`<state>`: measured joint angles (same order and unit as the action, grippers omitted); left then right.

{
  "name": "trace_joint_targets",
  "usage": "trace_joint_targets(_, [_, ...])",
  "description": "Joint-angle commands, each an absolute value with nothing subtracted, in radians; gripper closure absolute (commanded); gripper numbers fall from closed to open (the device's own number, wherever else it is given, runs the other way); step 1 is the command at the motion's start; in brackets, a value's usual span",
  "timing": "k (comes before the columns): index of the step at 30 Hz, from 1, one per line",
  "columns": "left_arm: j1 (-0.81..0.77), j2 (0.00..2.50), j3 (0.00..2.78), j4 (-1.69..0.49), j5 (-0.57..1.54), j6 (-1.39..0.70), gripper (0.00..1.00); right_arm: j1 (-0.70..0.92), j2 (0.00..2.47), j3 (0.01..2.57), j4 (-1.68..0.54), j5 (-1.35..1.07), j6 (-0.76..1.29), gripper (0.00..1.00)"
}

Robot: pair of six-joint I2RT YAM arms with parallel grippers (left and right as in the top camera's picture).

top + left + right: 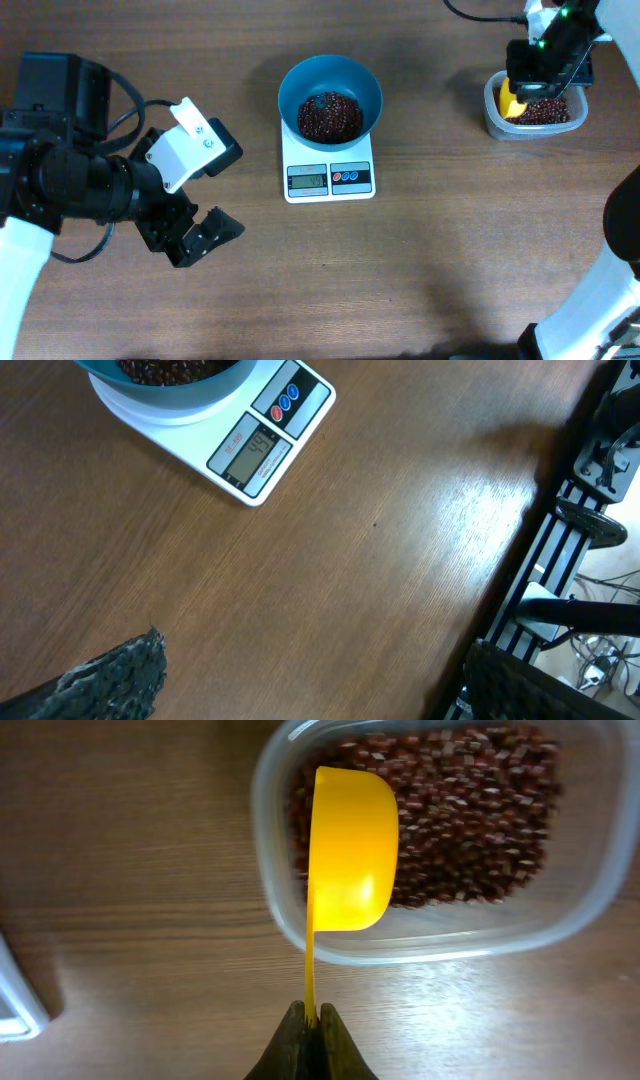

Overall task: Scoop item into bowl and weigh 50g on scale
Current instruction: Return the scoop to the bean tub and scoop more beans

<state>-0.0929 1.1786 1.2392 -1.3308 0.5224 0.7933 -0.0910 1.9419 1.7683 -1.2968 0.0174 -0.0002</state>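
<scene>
The teal-blue bowl (330,95) stands on the white scale (329,178) at the table's middle and holds a heap of dark reddish-brown beans (331,116). The scale's display and its red and blue buttons also show in the left wrist view (258,452). My right gripper (311,1017) is shut on the thin handle of a yellow scoop (349,850), which hangs over a clear tub (600,910) of beans (470,820); the scoop's cup looks empty. In the overhead view the right gripper (535,75) is over that tub. My left gripper (205,232) is open and empty, left of the scale.
The clear tub (494,120) sits at the far right of the table. The table's edge and a black metal frame (560,560) lie to the right in the left wrist view. Black cables (125,110) run along the left arm.
</scene>
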Motion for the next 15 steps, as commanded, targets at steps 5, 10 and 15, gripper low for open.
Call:
trace_joint_targets(5, [-0.091, 1.178, 1.248, -1.329, 0.526, 0.810, 0.01, -0.145, 1.921, 1.761, -1.293, -0.182, -0.025, 0.96])
trace_joint_targets(10, [-0.091, 1.178, 1.248, -1.329, 0.526, 0.810, 0.01, -0.280, 1.921, 1.761, -1.287, -0.353, -0.167, 0.96])
trace_joint_targets(15, [-0.091, 1.178, 1.248, -1.329, 0.526, 0.810, 0.01, -0.371, 1.921, 1.761, -1.294, -0.292, -0.258, 0.96])
